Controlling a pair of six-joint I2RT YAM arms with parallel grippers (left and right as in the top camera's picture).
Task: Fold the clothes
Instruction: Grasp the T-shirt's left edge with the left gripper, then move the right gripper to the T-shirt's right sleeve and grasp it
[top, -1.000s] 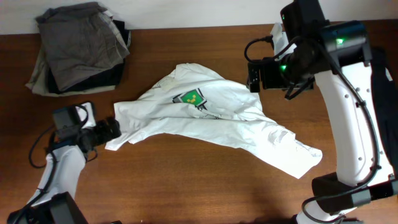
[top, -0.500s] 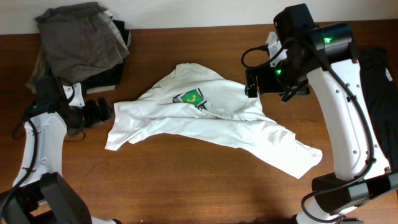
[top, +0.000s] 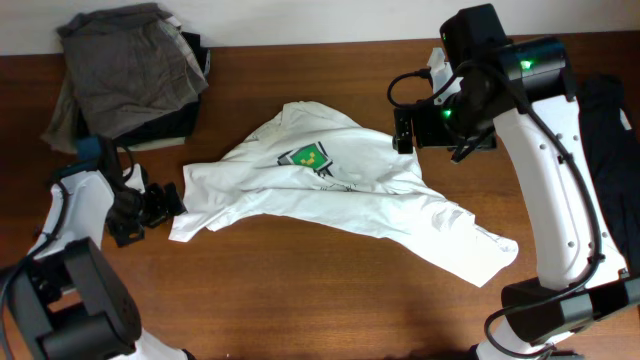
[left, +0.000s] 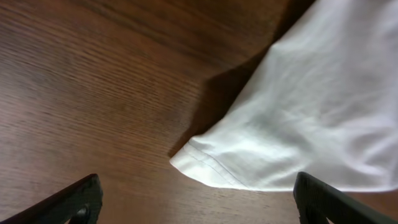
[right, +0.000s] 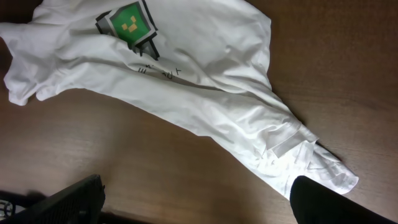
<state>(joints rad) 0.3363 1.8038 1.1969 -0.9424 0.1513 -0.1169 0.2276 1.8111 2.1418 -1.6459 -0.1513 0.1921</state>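
Observation:
A crumpled white T-shirt (top: 330, 195) with a green print (top: 305, 156) lies in the middle of the brown table. My left gripper (top: 165, 203) is open and empty, low over the table just left of the shirt's lower left corner (left: 199, 163). My right gripper (top: 402, 130) is open and empty, held high above the shirt's upper right part. The right wrist view looks down on the shirt (right: 186, 93) and its print (right: 129, 18).
A pile of grey and dark folded clothes (top: 130, 75) sits at the table's far left corner. A dark garment (top: 610, 120) lies at the right edge. Bare wood (top: 300, 290) runs along the front.
My left gripper has swung from beside the shirt's left edge up toward the clothes pile and back down to the shirt's lower left corner. My right arm has shifted slightly left.

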